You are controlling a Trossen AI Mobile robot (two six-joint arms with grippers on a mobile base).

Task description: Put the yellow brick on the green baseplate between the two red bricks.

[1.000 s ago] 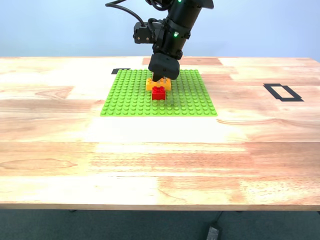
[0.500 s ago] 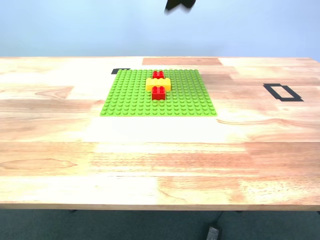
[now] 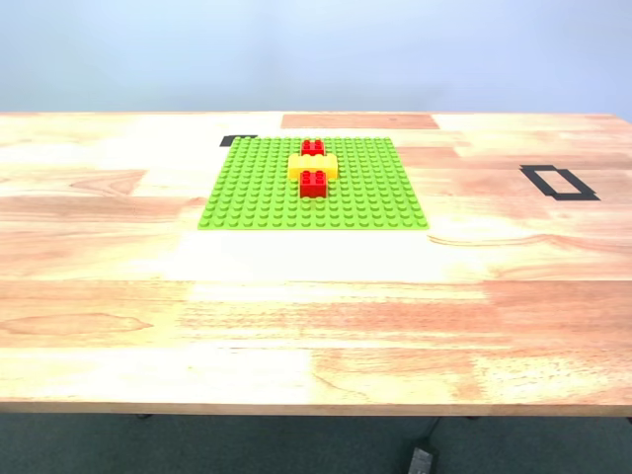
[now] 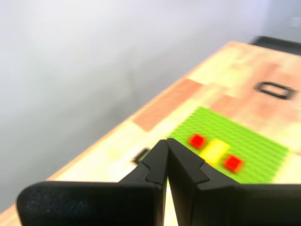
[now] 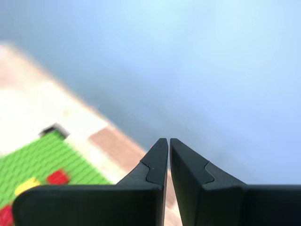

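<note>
The green baseplate (image 3: 267,193) lies flat on the wooden table toward the far side. The yellow brick (image 3: 313,166) sits on it, touching a red brick (image 3: 313,147) behind it and a second red brick (image 3: 313,184) in front of it. No arm shows in the exterior view. My first gripper (image 4: 167,146) is shut and empty, high above the table; its view shows the baseplate (image 4: 256,148), the yellow brick (image 4: 214,150) and both red bricks blurred below. My second gripper (image 5: 168,143) is shut and empty, also raised, with the baseplate (image 5: 33,162) far below.
A black tape rectangle (image 3: 559,182) marks the table at the exterior view's right. A small black tape mark (image 3: 238,140) lies at the baseplate's far left corner. A darker wood patch (image 3: 359,120) runs along the far edge. A blue wall stands behind.
One second ago an arm's gripper was down on the yellow brick; it let go and rose out of the exterior view. The yellow brick stays between the red bricks.
</note>
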